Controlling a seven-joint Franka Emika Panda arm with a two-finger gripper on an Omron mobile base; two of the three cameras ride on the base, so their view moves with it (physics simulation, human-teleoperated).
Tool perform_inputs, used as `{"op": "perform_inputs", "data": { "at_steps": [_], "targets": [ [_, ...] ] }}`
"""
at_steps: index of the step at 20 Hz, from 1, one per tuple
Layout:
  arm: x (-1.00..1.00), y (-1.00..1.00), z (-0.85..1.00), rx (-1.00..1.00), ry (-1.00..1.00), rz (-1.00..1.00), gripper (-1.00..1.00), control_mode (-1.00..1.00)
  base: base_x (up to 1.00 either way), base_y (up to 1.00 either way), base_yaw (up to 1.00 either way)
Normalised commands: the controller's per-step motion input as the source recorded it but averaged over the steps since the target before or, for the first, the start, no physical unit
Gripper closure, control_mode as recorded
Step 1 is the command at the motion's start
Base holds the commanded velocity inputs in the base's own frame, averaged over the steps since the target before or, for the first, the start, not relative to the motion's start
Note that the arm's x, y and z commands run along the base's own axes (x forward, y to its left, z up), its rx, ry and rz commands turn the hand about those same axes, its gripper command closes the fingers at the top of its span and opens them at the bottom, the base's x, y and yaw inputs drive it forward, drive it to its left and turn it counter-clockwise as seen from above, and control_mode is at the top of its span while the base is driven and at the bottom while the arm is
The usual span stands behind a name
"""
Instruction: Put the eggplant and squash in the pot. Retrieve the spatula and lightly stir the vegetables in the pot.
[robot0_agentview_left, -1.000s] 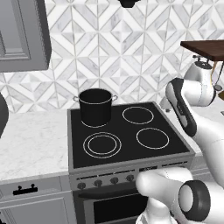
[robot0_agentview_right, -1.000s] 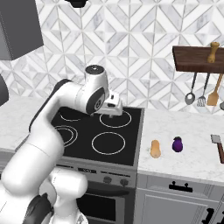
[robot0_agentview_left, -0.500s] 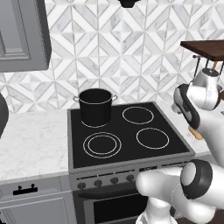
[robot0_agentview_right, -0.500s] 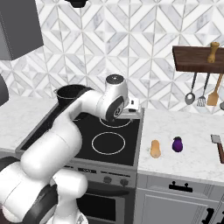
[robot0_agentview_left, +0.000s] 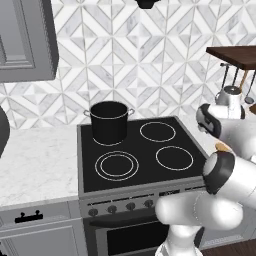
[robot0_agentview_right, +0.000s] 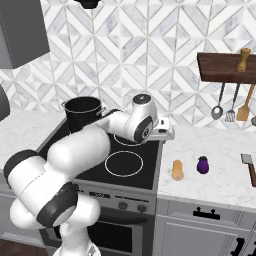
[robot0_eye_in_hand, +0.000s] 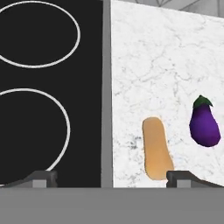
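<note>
My gripper (robot0_agentview_right: 165, 134) hangs open and empty over the stove's right edge, its fingertips (robot0_eye_in_hand: 41, 178) set wide apart in the hand view. The orange squash (robot0_eye_in_hand: 156, 148) lies on the marble counter just right of the stove, below the right fingertip. To its right sits the dark purple eggplant (robot0_eye_in_hand: 204, 124). From the right base view, squash (robot0_agentview_right: 177, 170) and eggplant (robot0_agentview_right: 202, 165) lie side by side, right of and nearer than the gripper. The spatula (robot0_agentview_right: 248, 165) lies at the counter's far right. At the stove's back left burner stands the black pot (robot0_agentview_right: 82, 111), also (robot0_agentview_left: 109, 121).
A wooden rack (robot0_agentview_right: 225, 67) on the wall holds a silver ladle (robot0_agentview_right: 218, 107), a slotted utensil (robot0_agentview_right: 231, 114) and an orange wooden utensil (robot0_agentview_right: 244, 107). The black stovetop (robot0_agentview_left: 145, 150) has four burner rings. Marble counter (robot0_agentview_left: 35, 160) runs left of the stove.
The arm has swung right, from above the stove's rear burners to its right edge near the squash and eggplant. The jaws stay open. The pot and vegetables have not moved.
</note>
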Motion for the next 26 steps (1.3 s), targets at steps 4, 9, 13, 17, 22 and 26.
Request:
{"op": "perform_inputs", "data": {
  "at_steps": [4, 9, 13, 17, 22, 26],
  "targets": [
    [0.37, -0.43, -0.34, 0.0, 0.09, -0.09, -1.0, -1.0, 0.0, 0.0, 0.0],
    [0.23, -0.46, -0.32, 0.0, 0.11, -0.08, -1.0, -1.0, 0.0, 0.0, 0.0],
    [0.11, -0.35, -0.29, 0.0, 0.08, -0.03, -1.0, -1.0, 0.0, 0.0, 0.0],
    [0.0, -0.26, -0.31, 0.0, 0.07, -0.02, -1.0, -1.0, 0.0, 0.0, 0.0],
    [0.0, -0.1, -0.35, 0.0, 0.04, 0.0, -1.0, -1.0, 0.0, 0.0, 0.0],
    [0.19, -0.03, -0.29, 0.0, 0.05, 0.0, -1.0, -1.0, 0.0, 0.0, 0.0]
  ]
}}
